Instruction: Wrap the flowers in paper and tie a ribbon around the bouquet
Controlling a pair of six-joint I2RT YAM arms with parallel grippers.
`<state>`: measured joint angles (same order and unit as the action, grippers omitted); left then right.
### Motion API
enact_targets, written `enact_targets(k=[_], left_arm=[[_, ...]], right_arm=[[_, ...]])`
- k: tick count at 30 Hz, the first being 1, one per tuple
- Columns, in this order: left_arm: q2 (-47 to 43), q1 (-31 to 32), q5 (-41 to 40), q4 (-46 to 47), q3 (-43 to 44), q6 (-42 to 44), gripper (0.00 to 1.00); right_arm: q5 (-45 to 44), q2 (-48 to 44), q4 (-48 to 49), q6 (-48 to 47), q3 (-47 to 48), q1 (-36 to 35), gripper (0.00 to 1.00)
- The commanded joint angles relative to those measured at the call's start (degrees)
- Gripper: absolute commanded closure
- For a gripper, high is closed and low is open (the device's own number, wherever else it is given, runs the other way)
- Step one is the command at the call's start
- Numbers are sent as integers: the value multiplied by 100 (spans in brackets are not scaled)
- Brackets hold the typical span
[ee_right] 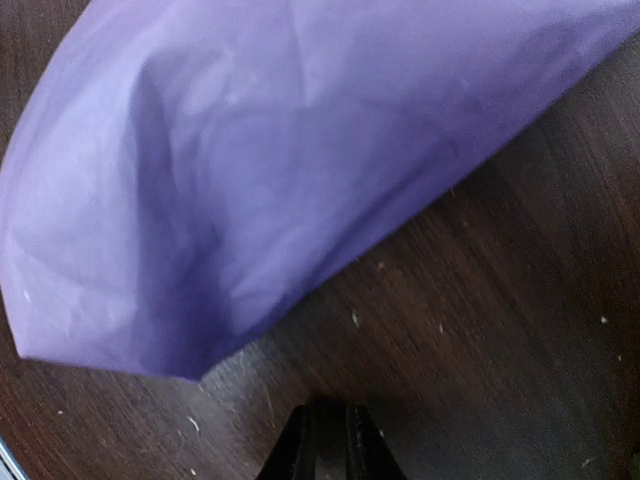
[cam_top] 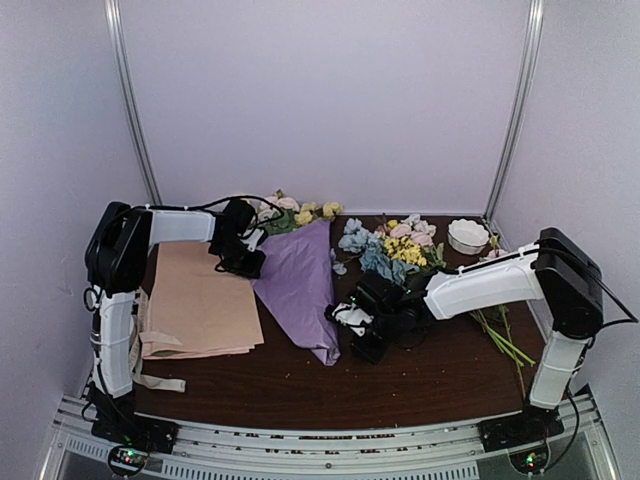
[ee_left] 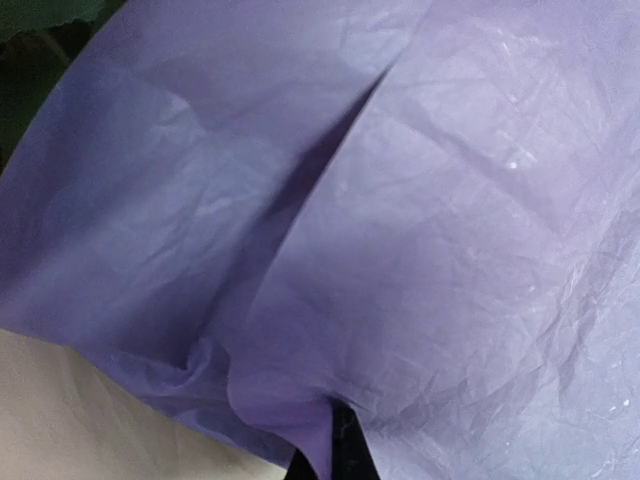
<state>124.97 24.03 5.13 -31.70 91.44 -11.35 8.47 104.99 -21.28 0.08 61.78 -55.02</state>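
Observation:
The lilac paper lies rolled into a cone on the dark table, narrow tip toward me. Pink and yellow flowers with green leaves poke out of its wide far end, forming the bouquet. My left gripper sits at the cone's upper left edge, shut on a fold of the paper, which rises between its dark fingers. My right gripper hovers just right of the narrow tip, slightly open and holding nothing, with the paper ahead of it. A cream ribbon lies at the table's near left corner.
Tan-peach paper sheets are stacked left of the cone. A loose bunch with blue hydrangeas lies behind the right gripper. A small white bowl stands at the back right, and green stems lie along the right side.

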Motion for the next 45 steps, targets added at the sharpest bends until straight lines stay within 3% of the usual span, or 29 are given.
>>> enact_targets(k=[1, 6, 14, 24, 32, 38, 42, 45], left_arm=[[146, -70, 11, -55, 121, 118, 100], [142, -72, 26, -24, 128, 90, 100], [151, -67, 20, -29, 163, 72, 100], [260, -72, -225, -124, 378, 80, 100], [283, -72, -169, -102, 407, 46, 100], [275, -67, -71, -75, 402, 71, 100], [252, -65, 4, 11, 340, 63, 100], [248, -68, 27, 37, 315, 29, 100]], right_arm=[[-254, -546, -339, 48, 96, 100, 87], [347, -563, -69, -206, 990, 81, 86], [769, 746, -164, -413, 1999, -24, 87], [1063, 646, 105, -352, 565, -127, 90], [780, -203, 54, -213, -355, -245, 90], [639, -885, -194, -146, -494, -203, 89], [1112, -1179, 300, 460, -426, 254, 73], [1418, -1020, 590, 1078, -171, 591, 71]])
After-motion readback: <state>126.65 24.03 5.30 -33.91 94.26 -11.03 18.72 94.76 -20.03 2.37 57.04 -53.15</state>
